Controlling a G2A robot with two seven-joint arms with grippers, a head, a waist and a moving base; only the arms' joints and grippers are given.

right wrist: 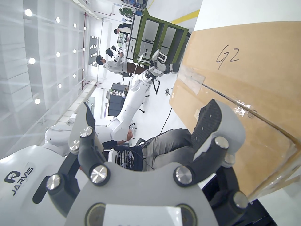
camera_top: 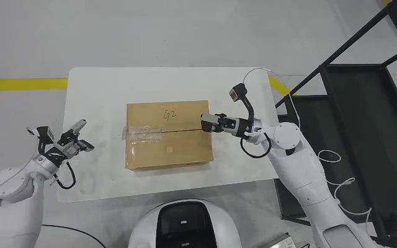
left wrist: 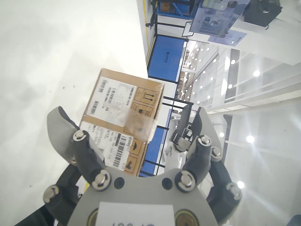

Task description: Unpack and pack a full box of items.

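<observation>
Sitting taped shut at the middle of the counter, the box looks stiff-walled and, being full, probably heavy; the tape ends at 3 and 9 o'clock seem the likeliest holds. The right pincer, spread and empty, sits at the box's 3 o'clock edge by the seam; the left pincer, also spread, hangs well apart at 9 o'clock.

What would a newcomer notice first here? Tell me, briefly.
The taped-shut cardboard box in the middle of the white table, a handwritten mark on its top. Next, the right gripper, open, at the box's right end by the taped seam, while the left gripper, open, hangs at the table's left edge.
</observation>
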